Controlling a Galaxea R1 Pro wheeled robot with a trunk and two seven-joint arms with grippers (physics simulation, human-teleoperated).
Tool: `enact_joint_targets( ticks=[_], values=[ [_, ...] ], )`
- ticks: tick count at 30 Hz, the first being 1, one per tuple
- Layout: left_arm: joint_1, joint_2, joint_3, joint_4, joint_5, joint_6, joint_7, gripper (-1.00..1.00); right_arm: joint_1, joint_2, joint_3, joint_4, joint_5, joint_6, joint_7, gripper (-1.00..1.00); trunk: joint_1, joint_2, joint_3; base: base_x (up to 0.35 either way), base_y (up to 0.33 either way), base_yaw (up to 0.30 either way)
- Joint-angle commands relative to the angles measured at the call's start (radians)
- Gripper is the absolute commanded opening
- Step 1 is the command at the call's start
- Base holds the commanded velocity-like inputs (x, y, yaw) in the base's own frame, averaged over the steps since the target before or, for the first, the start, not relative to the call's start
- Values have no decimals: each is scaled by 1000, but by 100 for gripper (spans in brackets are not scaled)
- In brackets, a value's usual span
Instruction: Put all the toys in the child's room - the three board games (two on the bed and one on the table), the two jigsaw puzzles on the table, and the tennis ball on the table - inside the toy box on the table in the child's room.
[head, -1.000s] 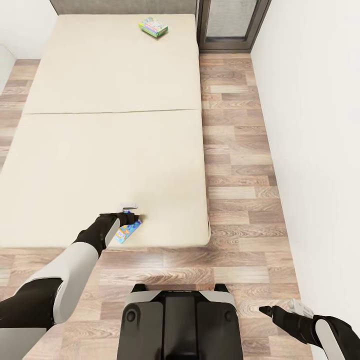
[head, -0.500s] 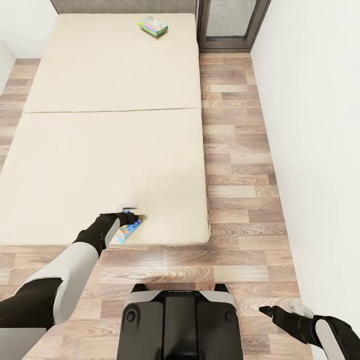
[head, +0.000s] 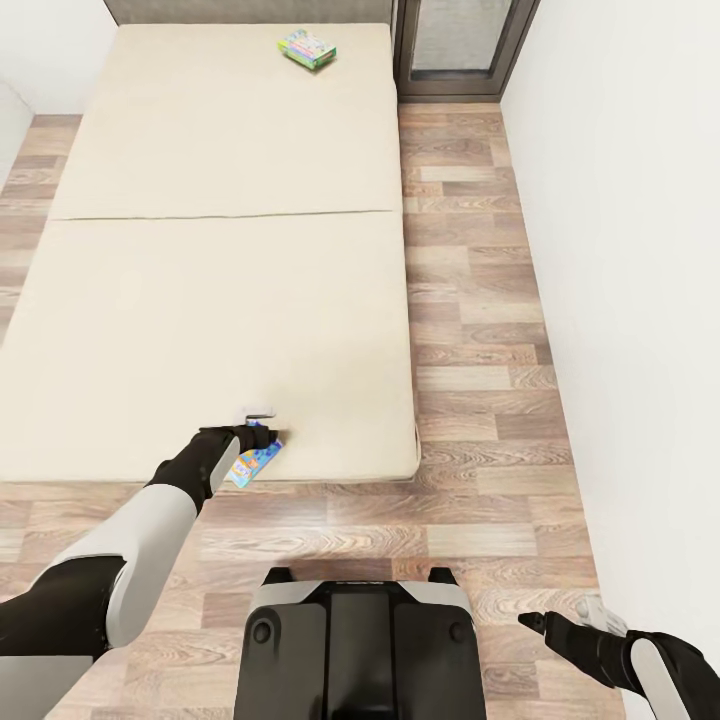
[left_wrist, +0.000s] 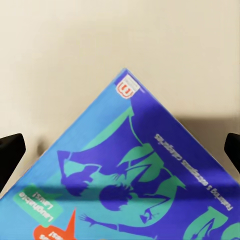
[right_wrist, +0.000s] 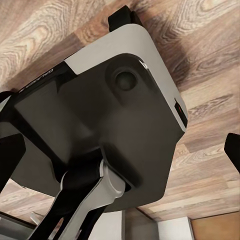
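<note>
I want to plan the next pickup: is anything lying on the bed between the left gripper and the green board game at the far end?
Nothing visible does. The left gripper is at the blue board game near the bed's near edge, and bare mattress stretches from there to the green board game.

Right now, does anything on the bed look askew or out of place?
Nothing is damaged or spilled. The blue board game sits at the bed's near edge, turned diagonally, with the left gripper at it. The green board game lies at the far end, also slightly angled.
</note>
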Motion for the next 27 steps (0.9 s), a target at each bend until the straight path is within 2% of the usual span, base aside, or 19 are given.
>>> enact_joint_targets(
  ticks=[1,27],
  values=[
    [0,-1,5,-2,-3,6,-1,100,-1,0,-2,-1,6,5,8,100,1,-2,-1,-7,0,0],
    [0,-1,3,-2,-3,6,0,100,-1,0,-2,-1,7,5,8,100,1,-2,-1,-12,0,0]
  ],
)
